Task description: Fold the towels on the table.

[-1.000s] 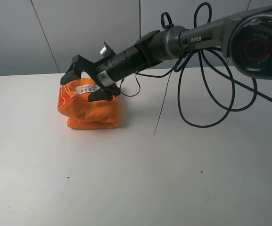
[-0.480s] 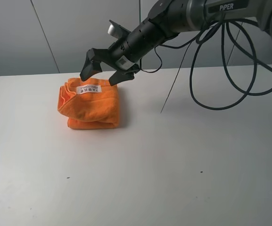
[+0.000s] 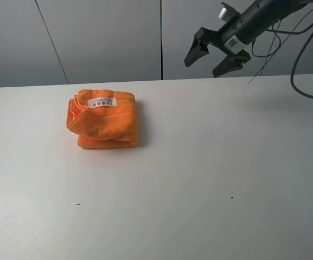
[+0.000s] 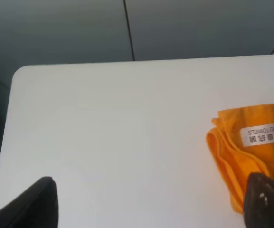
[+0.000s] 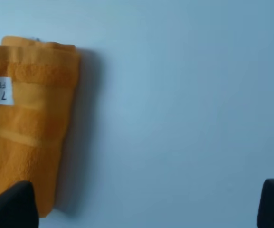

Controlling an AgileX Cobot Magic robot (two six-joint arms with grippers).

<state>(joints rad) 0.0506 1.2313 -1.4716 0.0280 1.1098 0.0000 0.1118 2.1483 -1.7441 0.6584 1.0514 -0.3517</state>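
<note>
The orange towel (image 3: 104, 120) lies folded in a compact bundle on the white table (image 3: 199, 162), back left, its white label (image 3: 100, 102) on top. My right gripper (image 3: 206, 62) is open and empty, high in the air at the back right, well clear of the towel. In the right wrist view the towel (image 5: 27, 123) lies below and to one side of the open gripper (image 5: 141, 209). My left gripper (image 4: 148, 209) is open and empty high above the table, with the towel (image 4: 241, 161) far below the fingertips. The left arm is out of the exterior view.
Black cables (image 3: 302, 49) hang from the right arm at the back right. Grey wall panels (image 3: 107, 38) stand behind the table's far edge. A few tiny dark specks (image 3: 78, 204) mark the tabletop near the front.
My right gripper has left the towel's top, risen and drawn back to the upper right, still open. The towel stays folded in place.
</note>
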